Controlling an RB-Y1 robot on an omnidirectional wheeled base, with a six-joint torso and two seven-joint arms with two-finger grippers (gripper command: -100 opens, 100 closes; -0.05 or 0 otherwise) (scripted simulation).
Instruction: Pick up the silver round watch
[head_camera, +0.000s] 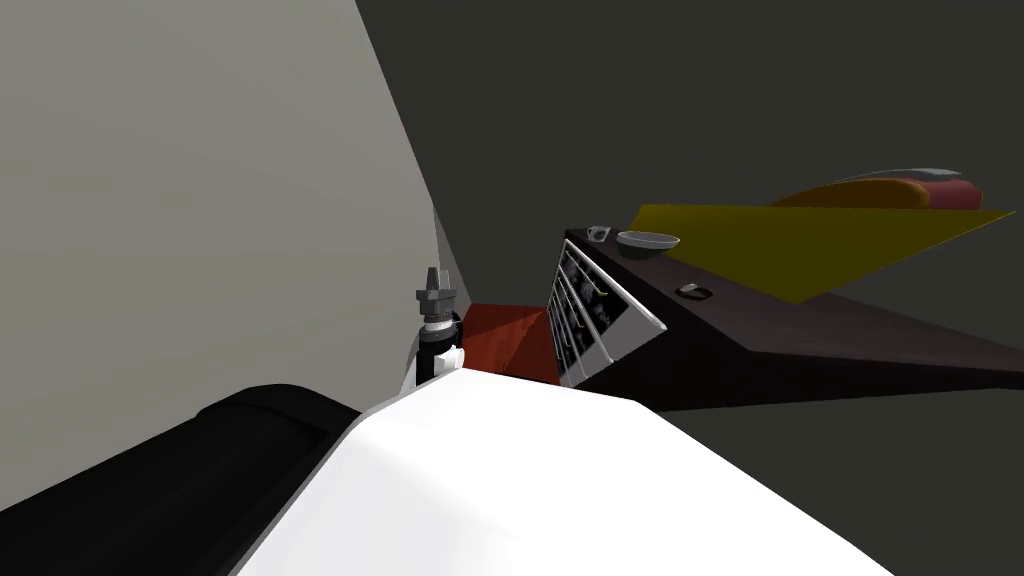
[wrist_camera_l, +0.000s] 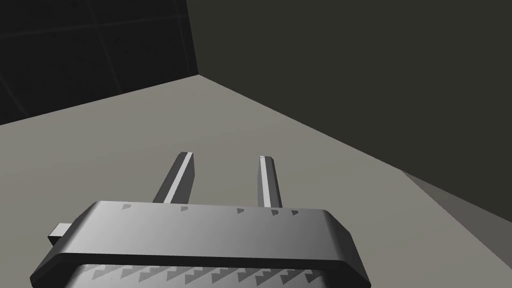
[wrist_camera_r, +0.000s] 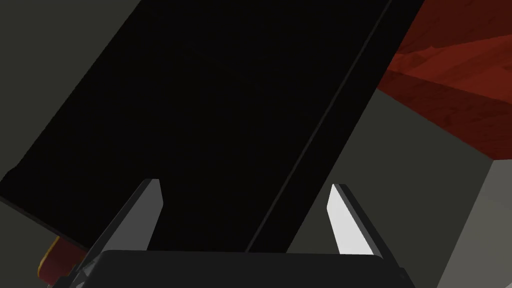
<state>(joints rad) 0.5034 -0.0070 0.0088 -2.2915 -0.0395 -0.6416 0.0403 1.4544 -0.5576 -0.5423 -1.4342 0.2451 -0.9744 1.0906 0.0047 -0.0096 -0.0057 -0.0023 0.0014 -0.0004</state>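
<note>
Right end effector (wrist_camera_r: 244, 183) has its two blade-like fingers spread wide apart with nothing between them. It faces a flat black surface, with a red-brown wooden block (wrist_camera_r: 450, 90) off to one side. The left end effector (wrist_camera_l: 225, 156) is raised beside the chest. Its fingers stand a narrower gap apart and are also empty.

The silver round watch (head_camera: 598, 234) is most likely the small, light grey, ring-shaped thing at the far end of the long dark brown bench (head_camera: 800, 330). It sits just beside a shallow grey bowl (head_camera: 648, 240), but it is too small to be sure of. A second small, darker object (head_camera: 693, 291) lies nearer along the bench top, next to the edge of a yellow sheet (head_camera: 800, 250). It could instead be the watch. Black drawer fronts with white frames cover the long left side of the bench.

Judging by this, the task is at the approach step. Both end effectors are well apart from the bench top and neither points at it. The next move calls for closing in on the bench and settling which small object is the watch. The chosen arm would then go above it with fingers apart, ready to straddle the round case as it comes down.
</note>
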